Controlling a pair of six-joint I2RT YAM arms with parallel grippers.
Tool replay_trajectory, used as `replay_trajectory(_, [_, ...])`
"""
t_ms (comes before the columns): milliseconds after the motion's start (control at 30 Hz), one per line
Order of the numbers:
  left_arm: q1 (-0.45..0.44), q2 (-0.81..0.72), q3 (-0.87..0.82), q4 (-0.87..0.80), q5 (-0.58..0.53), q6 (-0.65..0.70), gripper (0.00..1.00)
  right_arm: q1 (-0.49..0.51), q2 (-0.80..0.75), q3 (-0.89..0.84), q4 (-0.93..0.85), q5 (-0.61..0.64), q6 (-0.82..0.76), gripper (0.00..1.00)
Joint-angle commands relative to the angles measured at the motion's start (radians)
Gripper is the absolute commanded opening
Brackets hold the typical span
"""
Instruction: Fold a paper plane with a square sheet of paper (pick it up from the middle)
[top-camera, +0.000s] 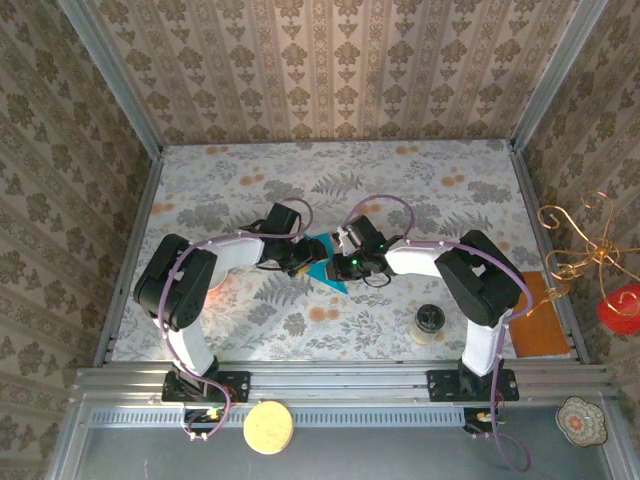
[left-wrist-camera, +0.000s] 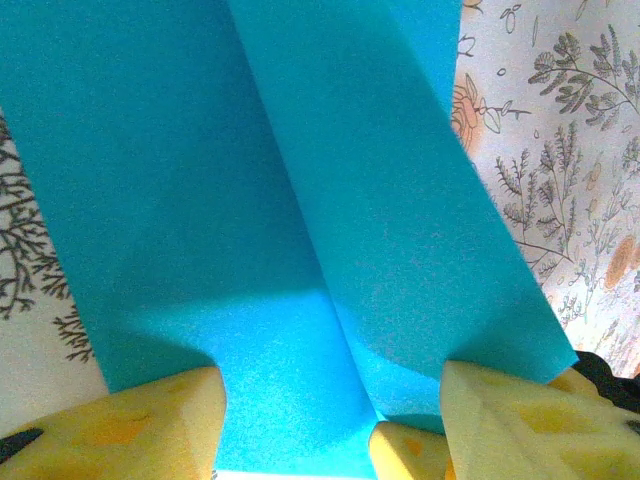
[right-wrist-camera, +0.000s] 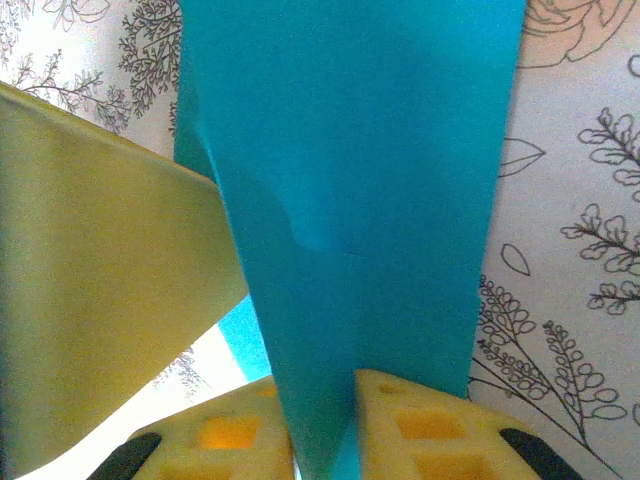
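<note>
The square sheet of paper (top-camera: 326, 274) is teal-blue and folded, lying at the middle of the table between both arms. In the left wrist view the paper (left-wrist-camera: 300, 200) shows a long centre crease with a raised flap on the right. My left gripper (left-wrist-camera: 330, 425) is open, its yellow fingers (left-wrist-camera: 150, 420) spread on either side of the paper. In the right wrist view the paper (right-wrist-camera: 360, 200) stands as a narrow folded strip. My right gripper (right-wrist-camera: 325, 430) is closing on its near end. A finger of the left gripper (right-wrist-camera: 100, 300) is close on the left.
An orange-brown sheet (top-camera: 540, 315) lies at the right table edge, and a small round tub (top-camera: 430, 322) stands near the right arm's base. A yellow disc (top-camera: 268, 427) and a small dish (top-camera: 582, 418) lie beyond the front rail. Patterned walls enclose the table.
</note>
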Motion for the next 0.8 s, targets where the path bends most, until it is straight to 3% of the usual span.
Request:
replay_trajectory(0, [0.003, -0.008, -0.015, -0.047, 0.013, -0.01, 0.61, 0.005, 0.003, -0.01, 0.022, 0.028, -0.017, 0.21])
replay_trajectory(233, [0.019, -0.065, -0.042, -0.027, -0.007, -0.022, 0.61, -0.018, -0.001, -0.049, 0.085, -0.061, 0.016, 0.11])
replay_trajectory(567, [0.051, -0.192, -0.137, 0.089, -0.03, -0.065, 0.6, -0.066, 0.006, -0.117, 0.234, -0.236, 0.093, 0.07])
replay_trajectory(767, [0.049, -0.213, -0.188, 0.248, 0.037, -0.099, 0.52, -0.091, 0.034, -0.135, 0.313, -0.35, 0.146, 0.06])
